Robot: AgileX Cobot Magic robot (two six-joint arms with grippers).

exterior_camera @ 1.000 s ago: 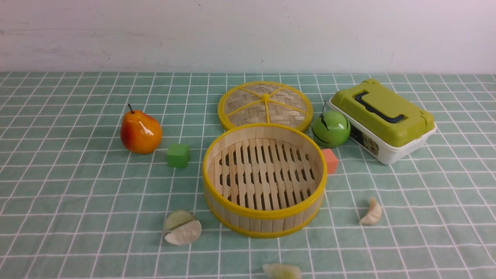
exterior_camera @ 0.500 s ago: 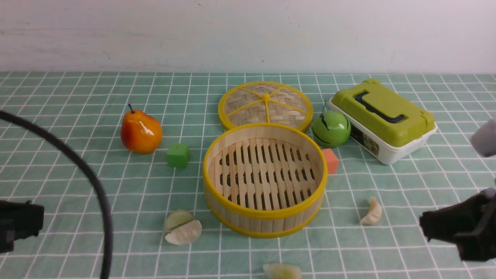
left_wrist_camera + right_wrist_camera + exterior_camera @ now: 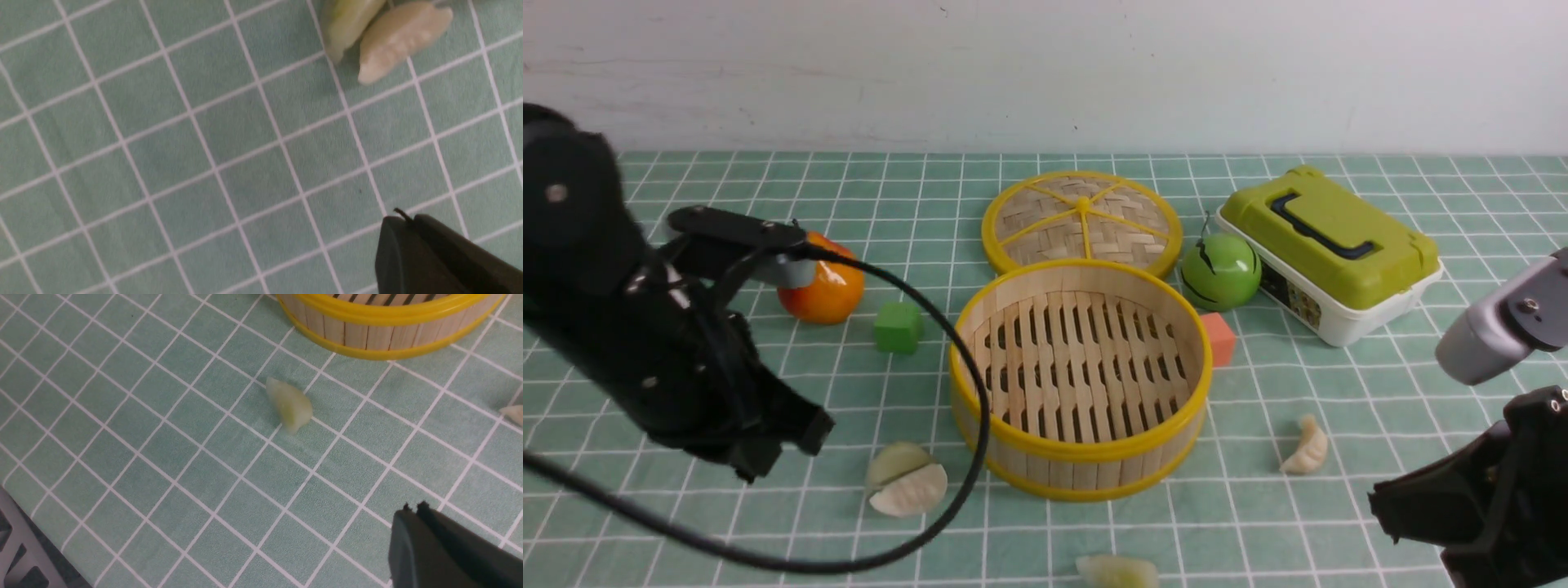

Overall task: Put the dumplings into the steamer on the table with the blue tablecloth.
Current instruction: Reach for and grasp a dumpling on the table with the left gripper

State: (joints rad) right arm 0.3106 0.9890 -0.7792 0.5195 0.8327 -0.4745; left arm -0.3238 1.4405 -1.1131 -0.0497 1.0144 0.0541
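The round bamboo steamer (image 3: 1081, 457) with yellow rim bands stands empty mid-table on the blue-green checked cloth (image 3: 645, 539). Two dumplings lie together at its front left, one greenish (image 3: 894, 461) and one cream (image 3: 913, 492). A third dumpling (image 3: 1307, 447) lies to its right and a fourth (image 3: 1117, 572) at the front edge of view. My left gripper (image 3: 809, 433) is shut and empty, left of the pair, which shows in the left wrist view (image 3: 402, 34) beyond the gripper (image 3: 402, 220). My right gripper (image 3: 1380, 502) is shut and empty; its wrist view shows the gripper (image 3: 412, 510), one dumpling (image 3: 290, 404), part of another at the right edge, and the steamer wall (image 3: 384, 335).
The flat woven lid (image 3: 1082, 220) lies behind the steamer. A pear (image 3: 829, 290), a green cube (image 3: 898, 327), an orange cube (image 3: 1218, 339), a green apple (image 3: 1221, 271) and a green-lidded box (image 3: 1327, 249) stand around it. My left arm's cable (image 3: 968, 457) loops beside the steamer.
Both arms have come into view: the left arm has swung in over the left side and partly hides the pear; the right arm has moved further in at the lower right. No object has moved.
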